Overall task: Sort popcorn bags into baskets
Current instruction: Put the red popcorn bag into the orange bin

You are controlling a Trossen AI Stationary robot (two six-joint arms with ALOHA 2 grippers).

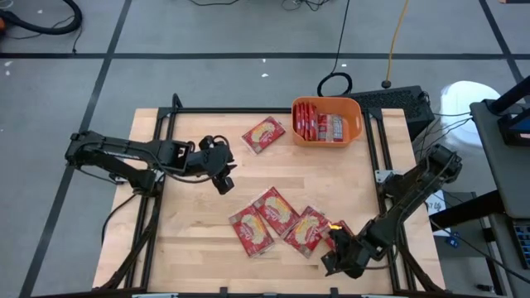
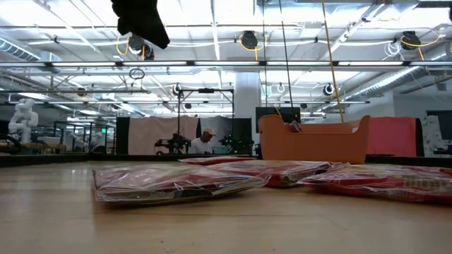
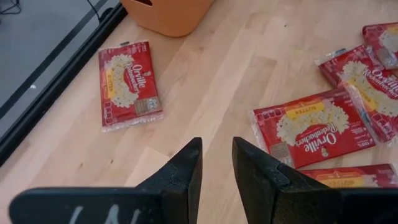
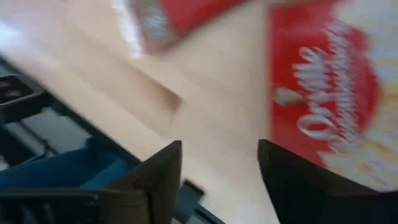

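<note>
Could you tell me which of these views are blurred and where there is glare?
Right wrist view: motion-smeared, the packet lettering streaked. Left wrist view: sharp, the lone packet label readable. Low view: ceiling lights glare; the nearest packet wrap shines. High view: evenly lit.

Popcorn bags (image 1: 262, 135) are showing red with yellow-cream ovals and white lettering; basket (image 1: 353, 135) is showing plain orange; table (image 1: 190, 223) pale wood.

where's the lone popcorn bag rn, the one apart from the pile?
High view: the lone bag lies flat at the table's far edge, just left of the orange tub, ahead of the left gripper and apart from it.
</note>
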